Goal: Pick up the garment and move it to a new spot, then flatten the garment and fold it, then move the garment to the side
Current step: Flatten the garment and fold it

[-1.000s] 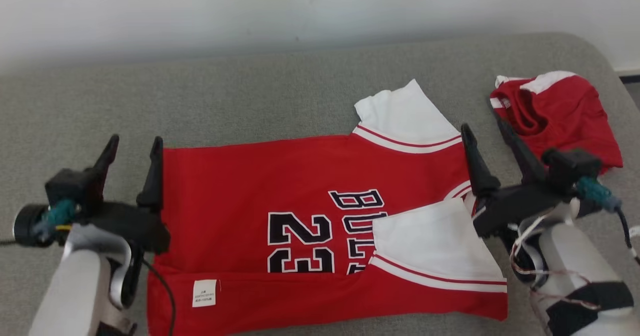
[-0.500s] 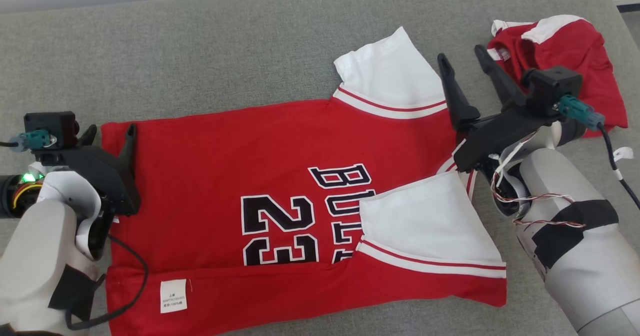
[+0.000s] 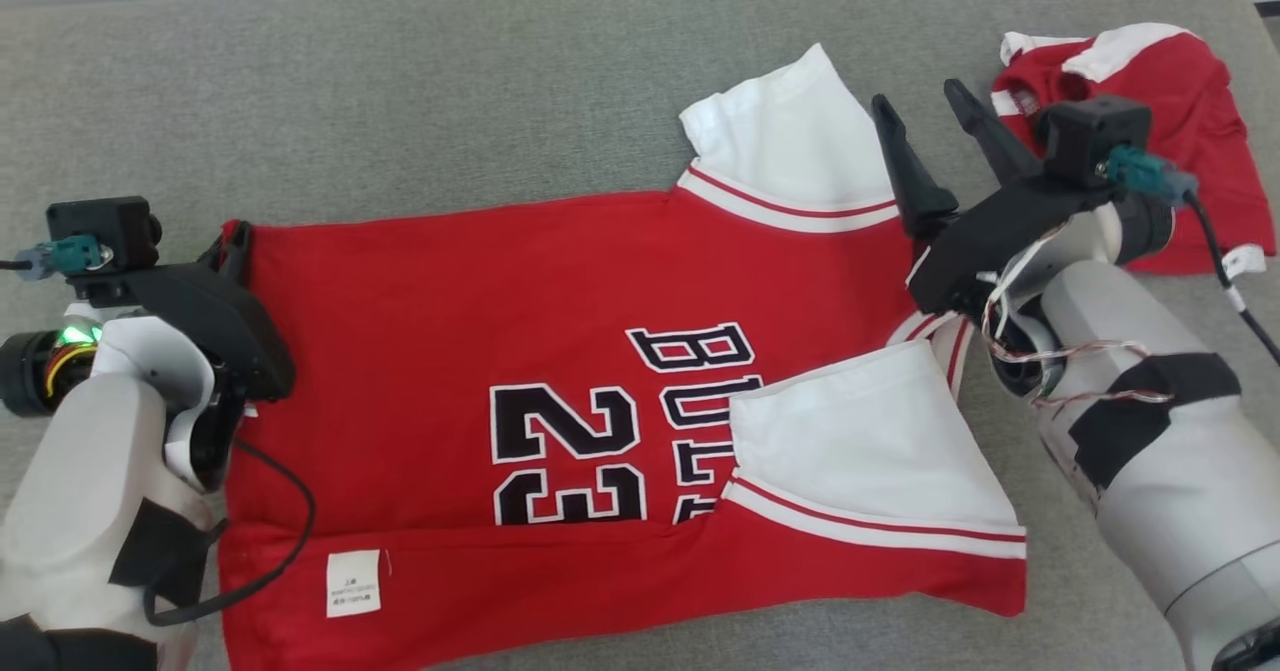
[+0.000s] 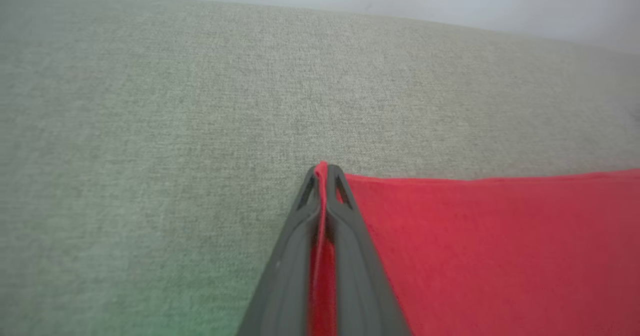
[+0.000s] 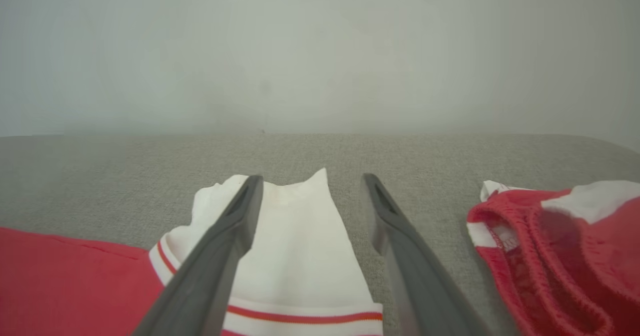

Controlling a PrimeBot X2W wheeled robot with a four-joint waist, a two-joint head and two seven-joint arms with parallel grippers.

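While left fingers (image 4: pixel 300 226) clamp the jersey's (image 3: pixel 500 301) corner, right fingers (image 5: pixel 225 236) hang spread beside its sleeve (image 3: pixel 790 141).

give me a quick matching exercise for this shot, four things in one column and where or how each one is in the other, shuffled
1 left gripper
2 right gripper
3 crumpled red garment
4 white label

a open, by the far white sleeve
b shut on a corner of the jersey
c lying apart, right of the jersey
d on the jersey, near its front edge

Pairs: 1-b, 2-a, 3-c, 4-d
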